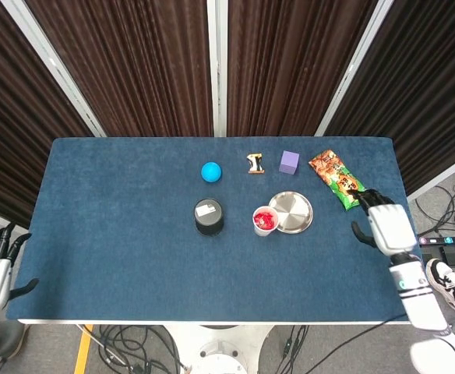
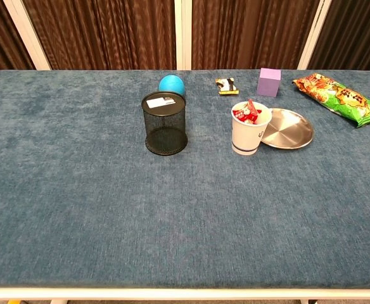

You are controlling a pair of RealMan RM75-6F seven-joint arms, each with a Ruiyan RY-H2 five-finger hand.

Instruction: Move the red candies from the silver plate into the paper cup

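The red candies (image 2: 247, 114) sit in the cup (image 2: 249, 134), so the plate (image 2: 289, 128) is bare. Our right hand (image 1: 384, 226) is open and empty, well right of them, so we think we're done.

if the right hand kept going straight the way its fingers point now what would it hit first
Probably the snack bag. In the head view the right hand sits near the table's right edge, fingers aimed toward the bag's near end. Height above the table is unclear, so it might pass over it.

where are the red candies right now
The red candies sit inside the paper cup, right of centre in both views, touching the left edge of the bare silver plate and right of the black mesh cup.
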